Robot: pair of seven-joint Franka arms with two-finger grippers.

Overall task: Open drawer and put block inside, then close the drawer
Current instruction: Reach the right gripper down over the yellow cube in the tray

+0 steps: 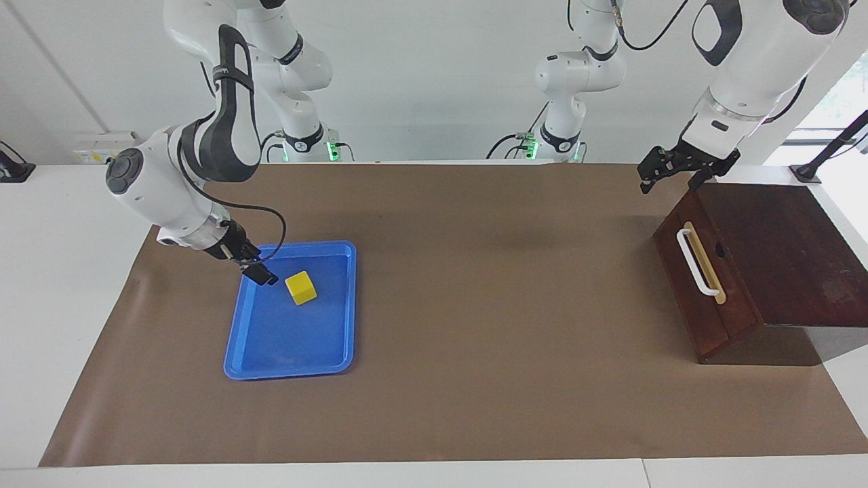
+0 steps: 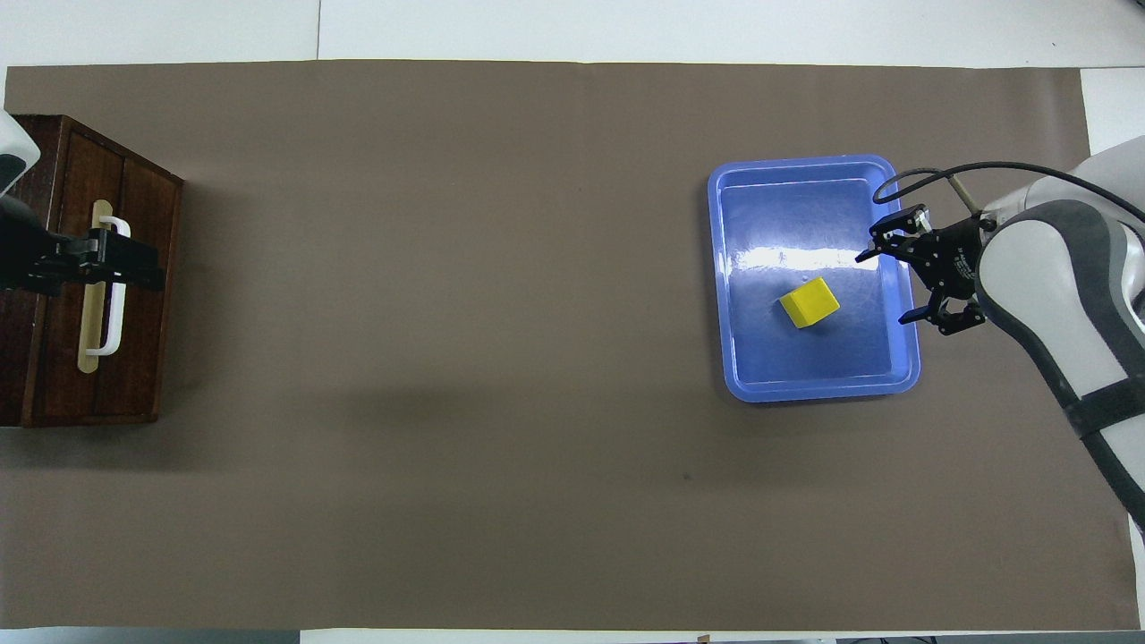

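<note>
Two hands, two separate jobs. Our right hand [image 1: 261, 274] hangs low over the blue tray [image 1: 339, 352], at the tray's edge toward the right arm's end of the tabletop [image 1: 475, 379]. Its fingers [image 2: 866, 257] are spread wide and grasp nothing; in the overhead view the two tips straddle a gap that faces the block [image 1: 300, 287].

The block sits flat on the tray floor, just beside the right hand and apart from it, lying from the hand toward the middle of the tabletop. It is a cube, so no long axis; seen from above it is turned somewhat off square to the tray walls. We judge that a short slide inward over the tray would bring the spread fingers around it, and that the wrist may need a small turn to meet flat faces rather than corners.

Our left hand [image 1: 668, 168] is up in the air at the left arm's end of the tabletop, released and empty. In the overhead view it covers the upper part of the white handle [image 1: 697, 263]; the facing view shows it above the top edge of the dark wooden box [image 1: 793, 257], not touching it.

The drawer [image 1: 705, 298] is fully shut, front flush. The handle's bar runs along the drawer front, from nearer the robots to farther.

Nearer arm: right for the block, left for the drawer. Opening not yet done.
</note>
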